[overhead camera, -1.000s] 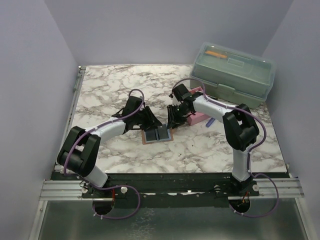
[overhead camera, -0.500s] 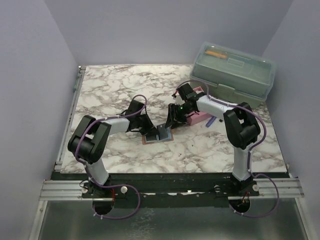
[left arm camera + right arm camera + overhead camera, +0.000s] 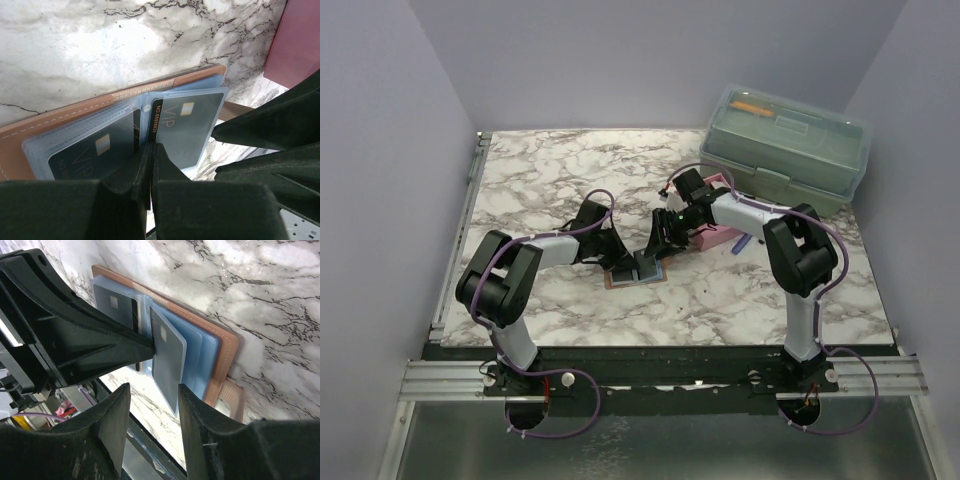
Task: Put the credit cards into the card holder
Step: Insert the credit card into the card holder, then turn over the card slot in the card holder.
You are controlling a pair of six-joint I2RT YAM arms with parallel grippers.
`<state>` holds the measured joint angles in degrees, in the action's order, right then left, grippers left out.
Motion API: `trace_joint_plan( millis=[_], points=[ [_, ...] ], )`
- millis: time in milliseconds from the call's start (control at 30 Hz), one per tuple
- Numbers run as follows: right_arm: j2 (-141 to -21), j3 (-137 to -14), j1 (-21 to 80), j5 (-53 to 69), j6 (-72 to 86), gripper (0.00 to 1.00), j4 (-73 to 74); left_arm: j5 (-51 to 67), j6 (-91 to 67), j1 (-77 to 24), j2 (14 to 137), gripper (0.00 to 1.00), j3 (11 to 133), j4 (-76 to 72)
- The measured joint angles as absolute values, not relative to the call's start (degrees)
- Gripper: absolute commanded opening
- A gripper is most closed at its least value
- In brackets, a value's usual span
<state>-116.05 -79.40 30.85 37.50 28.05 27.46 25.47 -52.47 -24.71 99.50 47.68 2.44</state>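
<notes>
The card holder (image 3: 125, 95) lies open on the bench (image 3: 75, 50), just ahead of both claws, and its dark cards (image 3: 187, 125) read "VIP" and "NO.8888…". The left claw (image 3: 151, 150) is closed at the fold. The right claw (image 3: 152, 390) is spread either side of a raised sleeve (image 3: 167, 357).

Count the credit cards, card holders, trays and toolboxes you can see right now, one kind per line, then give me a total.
cards showing face-up in the sleeves: 2
card holder: 1
pink tray: 1
toolbox: 1
Total: 5
</notes>
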Motion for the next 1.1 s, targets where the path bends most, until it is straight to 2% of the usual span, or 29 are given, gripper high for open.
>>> trace_joint_plan(
  millis=[533, 733, 833, 1100],
  points=[
    [-116.8, -78.5, 31.3, 37.0, 27.9, 0.47, 27.1, 26.3, -52.0, -24.5, 99.9, 0.03, 47.7, 2.0],
    [-116.9, -78.3, 31.8, 37.0, 27.9, 0.38, 26.9, 26.5, -51.9, -24.4, 99.9, 0.03, 47.7, 2.0],
    [-116.9, -78.1, 31.9, 37.7, 28.2, 0.37, 26.3, 26.5, -51.7, -24.4, 99.9, 0.12, 47.9, 2.3],
    [-116.6, -77.7, 32.4, 40.7, 30.0, 0.43, 23.4, 25.8, -52.0, -24.3, 95.5, 0.30, 48.0, 6.9]
  ],
)
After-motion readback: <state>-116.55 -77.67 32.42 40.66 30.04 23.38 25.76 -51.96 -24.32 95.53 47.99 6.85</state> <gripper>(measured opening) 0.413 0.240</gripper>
